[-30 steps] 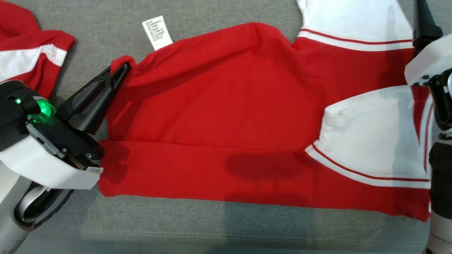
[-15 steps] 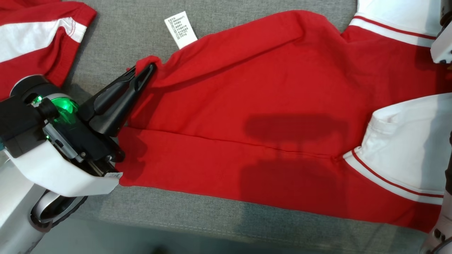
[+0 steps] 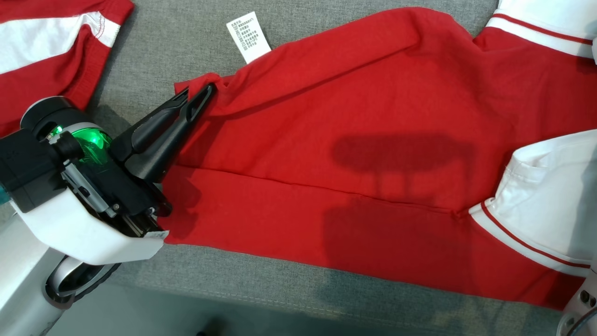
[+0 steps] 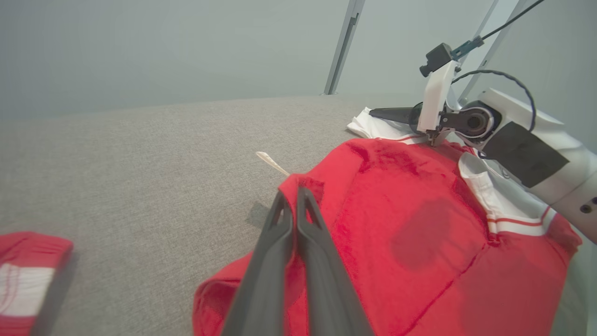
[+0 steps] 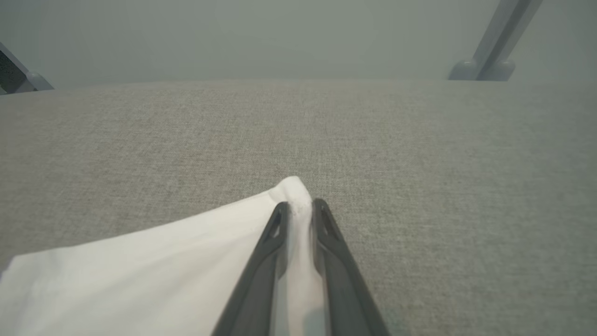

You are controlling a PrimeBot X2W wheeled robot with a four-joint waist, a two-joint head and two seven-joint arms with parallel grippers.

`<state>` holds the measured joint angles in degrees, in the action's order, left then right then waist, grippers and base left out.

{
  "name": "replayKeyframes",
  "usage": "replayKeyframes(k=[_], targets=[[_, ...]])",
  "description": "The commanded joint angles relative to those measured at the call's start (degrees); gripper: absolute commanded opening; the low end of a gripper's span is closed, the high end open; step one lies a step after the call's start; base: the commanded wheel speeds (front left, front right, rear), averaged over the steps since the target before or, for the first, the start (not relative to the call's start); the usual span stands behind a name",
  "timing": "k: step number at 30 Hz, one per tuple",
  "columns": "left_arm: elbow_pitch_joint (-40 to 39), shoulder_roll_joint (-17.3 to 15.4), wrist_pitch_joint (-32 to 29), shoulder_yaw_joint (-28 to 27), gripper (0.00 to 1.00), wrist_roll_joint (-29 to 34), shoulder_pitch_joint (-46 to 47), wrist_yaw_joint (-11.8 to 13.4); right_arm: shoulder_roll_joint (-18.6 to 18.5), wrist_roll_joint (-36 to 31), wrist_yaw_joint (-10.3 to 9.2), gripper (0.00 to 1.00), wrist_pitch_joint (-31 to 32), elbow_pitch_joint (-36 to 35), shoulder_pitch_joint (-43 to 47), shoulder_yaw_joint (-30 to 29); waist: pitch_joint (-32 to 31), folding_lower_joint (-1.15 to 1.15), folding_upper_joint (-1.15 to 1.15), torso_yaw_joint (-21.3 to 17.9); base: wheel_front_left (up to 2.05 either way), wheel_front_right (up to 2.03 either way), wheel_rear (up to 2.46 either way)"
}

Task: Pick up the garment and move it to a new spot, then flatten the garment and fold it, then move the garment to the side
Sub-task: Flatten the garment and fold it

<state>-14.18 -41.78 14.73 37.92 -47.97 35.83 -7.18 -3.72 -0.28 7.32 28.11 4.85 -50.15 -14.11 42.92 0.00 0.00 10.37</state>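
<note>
1. The left fingers (image 3: 172,121) are clenched on a red corner of the garment (image 3: 326,116); that corner stands a little proud of the grey counter (image 3: 154,37).
2. The right fingers (image 5: 270,238) pinch a white corner; cloth fills the narrow gap between them.
3. The garment lies on the counter, its long axis running across the head view from the left fingers to the right fingers. Each arm has its own end, so the next move probably depends on pulling apart along that axis.
4. A care label (image 3: 248,37) pokes from the far edge; a second red-and-white piece (image 3: 46,42) lies apart, far left.
</note>
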Motion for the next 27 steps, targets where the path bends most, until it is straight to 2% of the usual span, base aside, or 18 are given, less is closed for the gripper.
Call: replayKeyframes(k=[1, 9, 17, 27], targets=[[-0.94, -2.70, 0.27, -2.70, 0.00, 0.41, 1.23, -0.31, 0.84, 0.69, 0.17, 0.00, -0.71, -0.09, 0.28, 0.81, -0.10, 0.00, 0.00, -0.24, 0.00, 0.00, 0.00], [0.26, -3.38, 0.27, -4.07, 0.00, -0.09, 0.39, -0.31, 0.84, 5.11, 0.17, 0.00, -7.44, 0.17, 0.14, 2.68, -1.07, 0.00, 0.00, -2.17, 0.00, 0.00, 0.00], [4.98, -4.61, 0.27, -5.99, 0.00, -1.21, -1.96, -0.31, 0.84, 12.81, 0.17, 0.00, -13.90, -1.35, 4.27, 5.79, -4.97, 0.00, 0.00, -6.51, 0.00, 0.00, 0.00], [11.77, -4.82, 0.27, -5.39, 0.00, -2.49, -4.75, -0.31, 0.84, 21.67, 0.17, 0.00, -13.37, -6.86, 13.80, 8.21, -11.54, 0.00, 0.00, -10.85, 0.00, 0.00, 0.00]])
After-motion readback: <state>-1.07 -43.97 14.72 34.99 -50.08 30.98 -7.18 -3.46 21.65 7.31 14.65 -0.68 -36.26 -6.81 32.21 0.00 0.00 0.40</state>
